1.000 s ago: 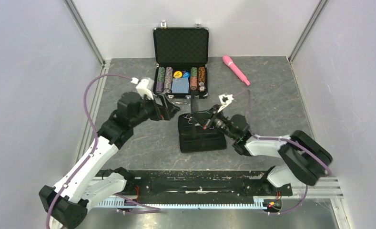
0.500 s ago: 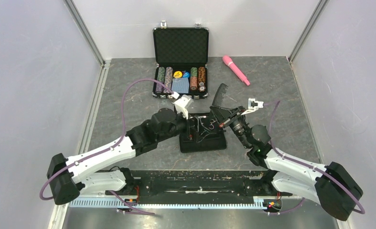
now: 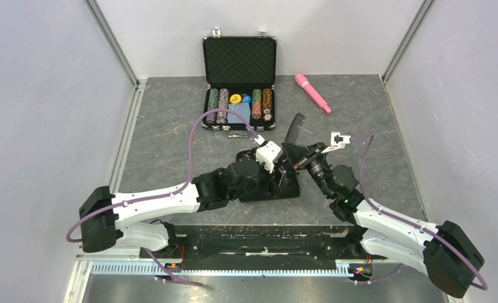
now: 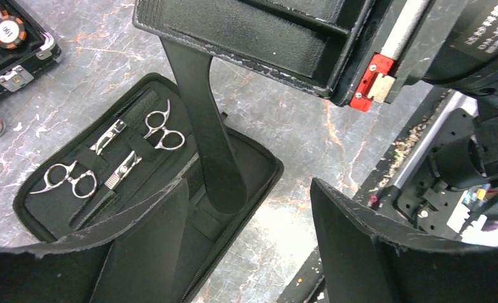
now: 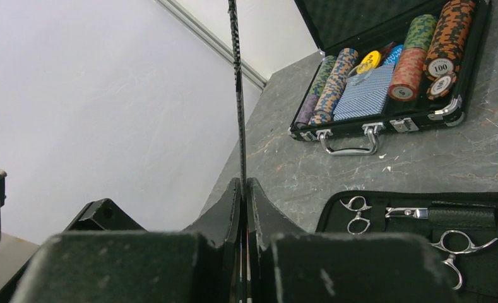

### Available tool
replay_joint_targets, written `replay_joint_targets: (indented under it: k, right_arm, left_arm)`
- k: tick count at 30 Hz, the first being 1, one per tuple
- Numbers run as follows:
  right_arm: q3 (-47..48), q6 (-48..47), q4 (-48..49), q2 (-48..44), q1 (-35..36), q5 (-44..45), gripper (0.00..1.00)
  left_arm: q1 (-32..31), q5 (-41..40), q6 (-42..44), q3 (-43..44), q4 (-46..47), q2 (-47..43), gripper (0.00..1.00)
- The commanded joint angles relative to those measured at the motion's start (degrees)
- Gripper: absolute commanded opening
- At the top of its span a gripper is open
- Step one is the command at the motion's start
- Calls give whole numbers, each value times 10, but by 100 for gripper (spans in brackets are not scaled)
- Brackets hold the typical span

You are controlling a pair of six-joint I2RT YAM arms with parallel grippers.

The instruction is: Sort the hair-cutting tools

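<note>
While aloft, comb [image 4: 203, 126] between right jaws

An open poker-chip case [image 3: 239, 60] sits near a pink wand [image 3: 312, 92].

1. We see 2 pairs of slim silver metal scissors [image 4: 162, 130], polished and glossy.
2. The long narrow black comb [image 4: 202, 126] looks to us like smooth, matt plastic.
3. The flat black fabric pouch [image 4: 255, 167] is matt cloth.
4. The grey table top [image 4: 296, 120] looks like veined stone, scuffed.
</note>
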Motion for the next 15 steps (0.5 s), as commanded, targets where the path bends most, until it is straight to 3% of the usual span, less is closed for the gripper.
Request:
replay_joint_targets:
  k: [1,15]
  right_arm:
    - [5,12,4,-10,1,11,2]
    - [-5,18,11,-22,2,6,2]
  left_arm:
    - [-5,-45,43,21,57,14,74]
    - [-4,-92,1,32,56,45,40]
